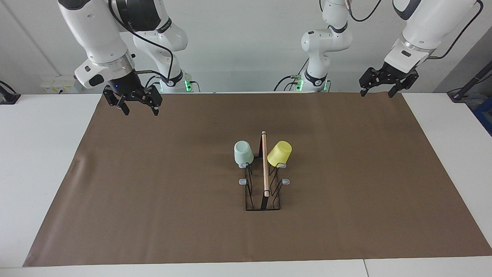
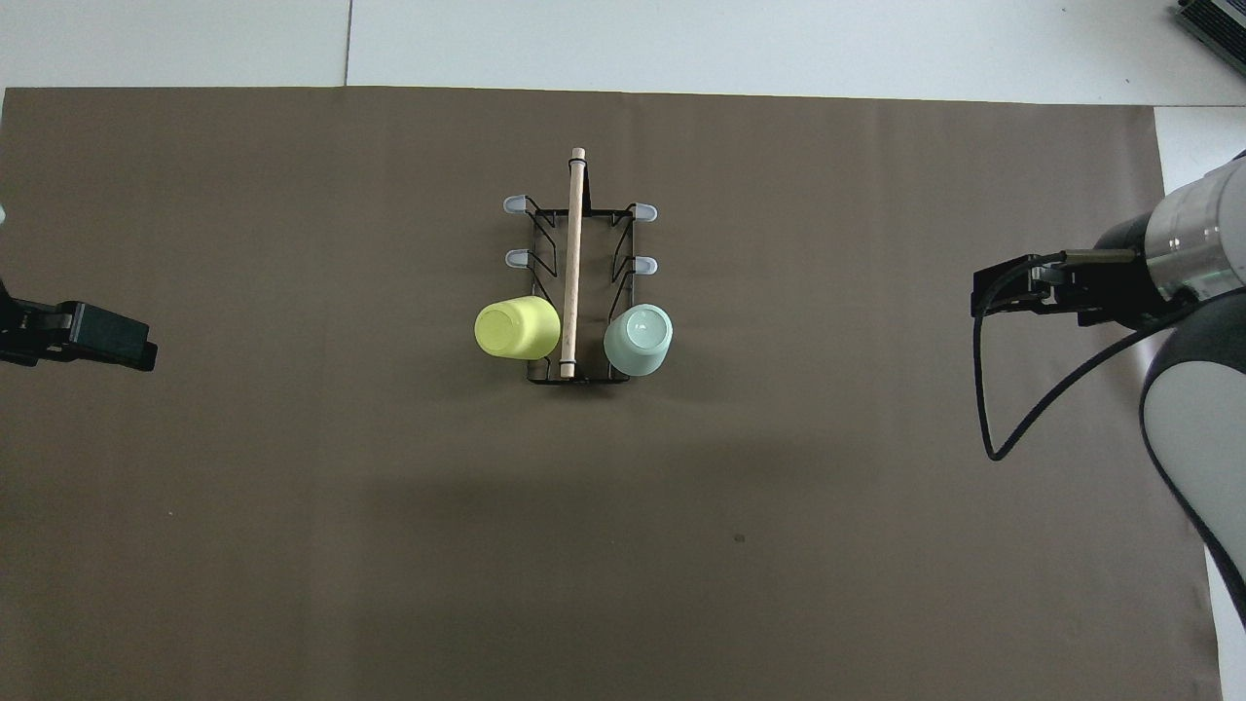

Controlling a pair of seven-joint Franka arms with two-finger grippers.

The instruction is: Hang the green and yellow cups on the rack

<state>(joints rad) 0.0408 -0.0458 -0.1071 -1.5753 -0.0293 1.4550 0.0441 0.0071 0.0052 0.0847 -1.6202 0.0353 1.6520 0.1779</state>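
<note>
Brown mat: the paper sheet covers most of my white table, and everything of the task stands on it.
Rack: my black wire rack stands mid-mat, between my two arms' ends of the table, its long axis running from near me to far from me.
Rod handle: a light wooden rod lies along the rack's top, sticking out past the wire frame at the end farther from me.
Green cup: the mint cup hangs mouth-down on the peg nearest me on the side toward my right arm's end; its base tilts outward from the rod.
Yellow cup: the yellow cup hangs the same way on the peg nearest me on the side toward my left arm's end, just beside the rod, tilted outward.
Free pegs: four grey-tipped pegs show bare, two per side, all farther from me than the cups.
Right pincer: my right gripper hangs in the air over the mat's edge at my right arm's end, well apart from the rack; its fingers are spread and carry nothing.
Left pincer: my left gripper hangs over the mat's edge at my left arm's end, well apart from the rack; fingers spread, nothing between them.
</note>
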